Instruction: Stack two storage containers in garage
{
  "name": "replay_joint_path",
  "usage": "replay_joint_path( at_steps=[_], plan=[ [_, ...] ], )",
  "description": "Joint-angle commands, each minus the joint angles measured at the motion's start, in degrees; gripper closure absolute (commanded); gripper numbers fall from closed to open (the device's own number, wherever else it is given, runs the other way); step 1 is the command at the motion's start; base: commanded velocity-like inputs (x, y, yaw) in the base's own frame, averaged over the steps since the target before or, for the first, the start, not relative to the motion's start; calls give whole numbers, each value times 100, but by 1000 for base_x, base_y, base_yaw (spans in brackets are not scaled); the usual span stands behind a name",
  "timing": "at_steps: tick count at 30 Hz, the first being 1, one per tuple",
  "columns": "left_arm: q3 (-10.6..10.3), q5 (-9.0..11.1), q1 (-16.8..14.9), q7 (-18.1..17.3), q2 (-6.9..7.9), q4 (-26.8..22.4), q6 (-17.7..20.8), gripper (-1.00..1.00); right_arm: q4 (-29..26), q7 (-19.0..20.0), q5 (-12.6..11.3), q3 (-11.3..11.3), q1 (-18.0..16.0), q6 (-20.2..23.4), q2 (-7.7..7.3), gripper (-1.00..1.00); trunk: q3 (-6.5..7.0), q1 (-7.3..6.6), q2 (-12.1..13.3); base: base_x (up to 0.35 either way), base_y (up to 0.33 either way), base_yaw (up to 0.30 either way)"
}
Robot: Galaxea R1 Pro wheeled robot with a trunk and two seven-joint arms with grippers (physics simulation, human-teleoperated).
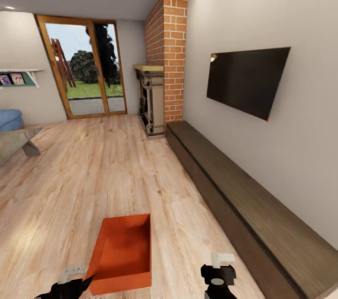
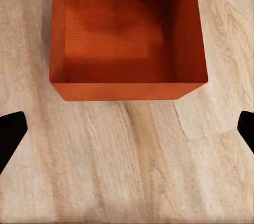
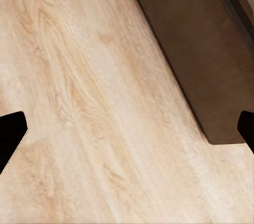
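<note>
Orange-red lidless storage container (image 1: 123, 254)

Honestly there's no readable text anywhere here, no labels, brands or numbers. The framed pictures (image 1: 11, 79) on the wall shelf (image 1: 29, 73) are too small and blurry to tell if they carry any writing.

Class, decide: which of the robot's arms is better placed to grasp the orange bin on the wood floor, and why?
Left. The left gripper hangs open just short of the storage container; the right gripper faces bare wood floor beside the cabinet.
</note>
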Motion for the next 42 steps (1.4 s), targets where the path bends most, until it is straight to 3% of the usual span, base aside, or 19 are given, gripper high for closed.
replay_joint_path(
  at_steps=[1, 9, 29, 42],
  plan=[
    [-42, 46, -7, -8, 4, 9, -24, -100, -7, -37, 30, 28, -1, 48, -2, -100, -10, 0, -4, 0, 0, 273],
    [-44, 44, -7, -20, 4, 15, -22, -100, -7, -37, 30, 28, -1, 46, -7, -100, -28, 0, -4, 93, 98, 186],
    [-68, 36, -6, -4, 4, 41, -27, -100, -7, -37, 30, 28, -1, 46, -8, -100, -31, 0, -4, 254, 235, 11],
    [-68, 32, -9, 1, 4, 44, -106, -100, -7, -32, 30, 28, -1, 46, -3, -100, -31, 0, -4, 32, 31, 0]
  ],
)
